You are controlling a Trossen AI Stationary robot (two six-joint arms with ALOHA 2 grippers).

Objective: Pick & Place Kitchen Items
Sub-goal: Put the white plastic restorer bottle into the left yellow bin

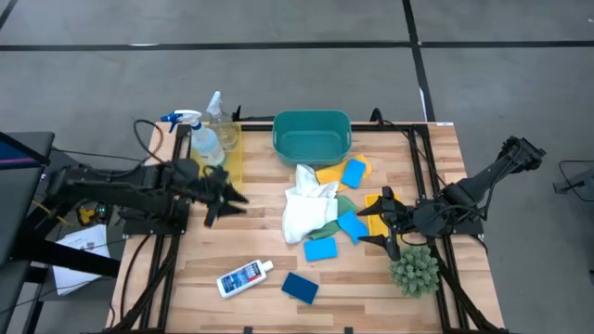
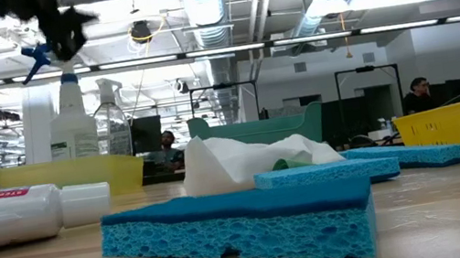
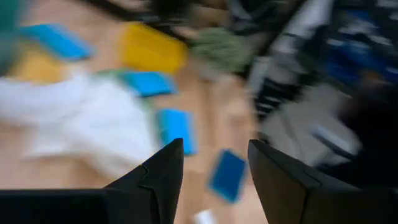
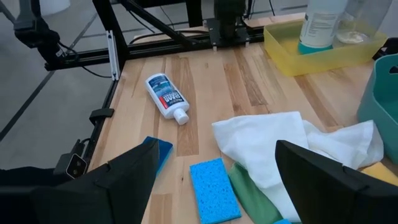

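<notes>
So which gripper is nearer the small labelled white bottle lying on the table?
Left. The left gripper is up-table from the small labelled white bottle, open and empty. The right gripper sits farther off, across the cloth pile, also open.

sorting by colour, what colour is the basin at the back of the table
Teal. The basin shows best in the high view, open side up.

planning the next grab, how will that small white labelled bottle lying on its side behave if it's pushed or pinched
The small white labelled plastic bottle lies on its side on the bare wooden table, so a sideways push would probably slide it. Its flattened, smooth body looks likely to slip unless pinched squarely across the middle. It seems rigid rather than floppy, so it should keep its shape when lifted.
</notes>
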